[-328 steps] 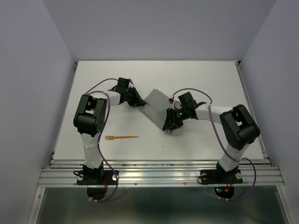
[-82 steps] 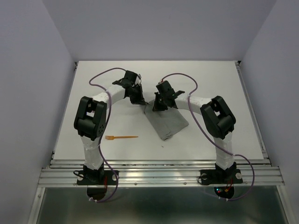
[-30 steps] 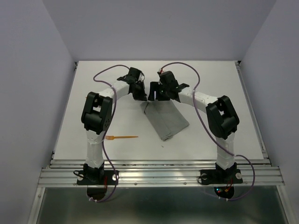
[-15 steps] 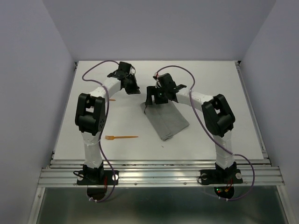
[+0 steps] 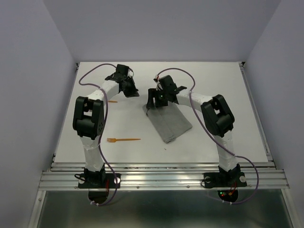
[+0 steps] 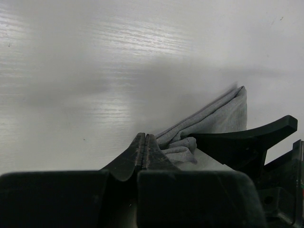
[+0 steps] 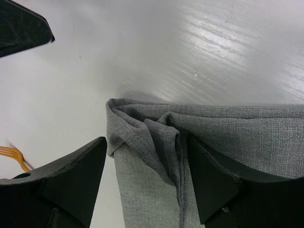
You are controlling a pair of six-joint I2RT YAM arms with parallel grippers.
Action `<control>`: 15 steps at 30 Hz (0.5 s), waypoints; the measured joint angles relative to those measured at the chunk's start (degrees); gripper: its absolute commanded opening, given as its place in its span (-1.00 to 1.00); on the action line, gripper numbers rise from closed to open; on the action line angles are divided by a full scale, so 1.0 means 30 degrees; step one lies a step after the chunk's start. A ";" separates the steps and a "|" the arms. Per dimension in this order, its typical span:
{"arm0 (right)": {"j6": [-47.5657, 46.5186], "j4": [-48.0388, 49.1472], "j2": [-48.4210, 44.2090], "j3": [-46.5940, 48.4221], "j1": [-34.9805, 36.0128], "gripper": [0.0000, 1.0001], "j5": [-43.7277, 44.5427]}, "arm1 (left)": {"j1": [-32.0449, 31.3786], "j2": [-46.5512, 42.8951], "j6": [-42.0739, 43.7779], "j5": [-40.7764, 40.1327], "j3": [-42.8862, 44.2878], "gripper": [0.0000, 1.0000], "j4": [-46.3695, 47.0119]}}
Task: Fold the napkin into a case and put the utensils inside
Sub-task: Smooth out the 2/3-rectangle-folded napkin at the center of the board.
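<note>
Far left, a second utensil (image 5: 112,101) shows as an orange sliver beside the left arm, and the fork (image 5: 123,139) lies nearer the front edge of the table (image 5: 213,76), both outside the cloth. The left gripper (image 5: 128,89) is clenched on nothing, just short of the napkin (image 5: 168,123). The right gripper (image 7: 145,142) is spread wide, straddling the napkin's bunched far end without pinching it. The napkin lies mid-table as a broad, only partly folded piece, so folding looks unfinished. Folding it further and loading both utensils remains.
</note>
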 measured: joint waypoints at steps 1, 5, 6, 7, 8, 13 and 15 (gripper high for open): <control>0.0015 0.0007 0.0007 0.0036 0.0000 0.38 0.0015 | 0.0000 0.0000 0.0000 0.0000 -0.0087 -1.00 0.0000; 0.0262 0.0080 0.0095 0.0168 0.0007 0.15 0.0022 | 0.0000 0.0000 0.0007 0.0007 -0.0313 -1.00 0.0000; 0.0357 0.0102 0.0168 0.0248 0.0007 0.05 0.0036 | 0.0000 0.0000 0.0007 0.0015 -0.0335 -1.00 0.0007; 0.0408 0.0146 0.0233 0.0299 0.0007 0.03 0.0036 | 0.0000 0.0000 0.0007 0.0029 -0.0342 -1.00 0.0007; 0.0532 0.0160 0.0262 0.0306 0.0007 -0.04 0.0036 | 0.0000 -0.0029 0.0007 0.0044 -0.0372 -1.00 0.0029; 0.0852 0.0299 0.0495 0.0313 0.0007 0.21 0.0015 | 0.0000 -0.0051 0.0015 0.0066 -0.0444 -1.00 0.0044; 0.1064 0.0452 0.0590 0.0408 0.0000 0.19 -0.0117 | 0.0000 -0.0066 0.0015 0.0080 -0.0590 -1.00 0.0160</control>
